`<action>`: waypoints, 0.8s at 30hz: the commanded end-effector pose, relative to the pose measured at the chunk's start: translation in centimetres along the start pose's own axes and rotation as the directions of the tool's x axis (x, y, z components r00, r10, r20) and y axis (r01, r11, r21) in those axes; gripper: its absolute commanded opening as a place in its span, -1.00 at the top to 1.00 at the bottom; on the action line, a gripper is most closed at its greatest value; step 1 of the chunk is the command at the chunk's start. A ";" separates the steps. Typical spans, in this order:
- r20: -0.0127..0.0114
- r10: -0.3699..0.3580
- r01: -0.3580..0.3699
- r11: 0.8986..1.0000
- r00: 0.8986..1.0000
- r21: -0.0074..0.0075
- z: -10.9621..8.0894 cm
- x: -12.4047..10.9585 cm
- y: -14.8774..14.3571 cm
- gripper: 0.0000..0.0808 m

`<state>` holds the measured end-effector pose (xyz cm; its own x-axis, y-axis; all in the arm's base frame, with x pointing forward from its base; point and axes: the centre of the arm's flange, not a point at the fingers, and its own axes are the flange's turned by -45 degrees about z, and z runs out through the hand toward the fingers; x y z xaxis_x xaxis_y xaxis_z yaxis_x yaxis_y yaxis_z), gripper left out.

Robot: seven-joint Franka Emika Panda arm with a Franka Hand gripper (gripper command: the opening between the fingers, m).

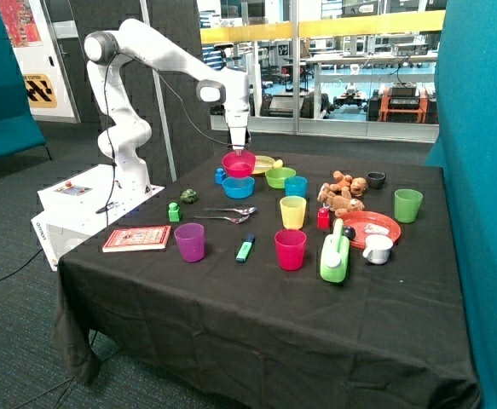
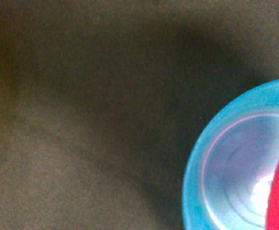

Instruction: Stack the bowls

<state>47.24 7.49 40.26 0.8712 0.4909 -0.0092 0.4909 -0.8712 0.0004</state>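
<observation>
Black-draped counter (image 1: pixel 231 307): front row, purple cup (image 1: pixel 189 241), pink cup (image 1: pixel 290 249). Behind: blue bowl (image 1: pixel 238 187), green bowl (image 1: pixel 280 177) beside it, unstacked. My pincer (image 1: pixel 239 152) grips pink bowl (image 1: pixel 239 164) by its rim, just above blue bowl.

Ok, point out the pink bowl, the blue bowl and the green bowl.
pink bowl (image 1: pixel 239 163): outside view, outer wall, held under the gripper above the blue bowl.
blue bowl (image 2: pixel 235 182): wrist view, inner floor.
green bowl (image 1: pixel 280 177): outside view, front wall.
</observation>
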 end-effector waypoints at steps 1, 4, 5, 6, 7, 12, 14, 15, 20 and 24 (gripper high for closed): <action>-0.009 -0.016 0.016 1.000 1.000 0.000 1.0 -0.5 -1.3 1.00; -0.009 -0.012 0.012 1.000 1.000 0.000 1.2 -0.7 -1.4 1.00; -0.009 -0.013 0.013 1.000 1.000 0.000 1.3 -0.8 -1.4 1.00; -0.009 -0.013 0.013 1.000 1.000 0.000 1.4 -1.0 -1.5 1.00; -0.009 -0.011 0.011 1.000 1.000 0.000 1.5 -1.1 -1.5 1.00; -0.009 0.012 -0.012 1.000 1.000 0.001 1.9 -1.6 -1.2 1.00; -0.009 0.023 -0.023 1.000 1.000 0.001 2.3 -1.9 -0.9 1.00; -0.009 0.024 -0.024 1.000 1.000 0.001 2.3 -2.0 -0.8 1.00; -0.009 0.028 -0.028 1.000 1.000 0.001 2.6 -2.2 -0.4 1.00; -0.009 0.039 -0.039 0.999 0.999 0.001 2.9 -2.3 0.2 1.00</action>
<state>45.32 7.01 38.03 0.8813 0.4726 0.0014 0.4726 -0.8813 -0.0016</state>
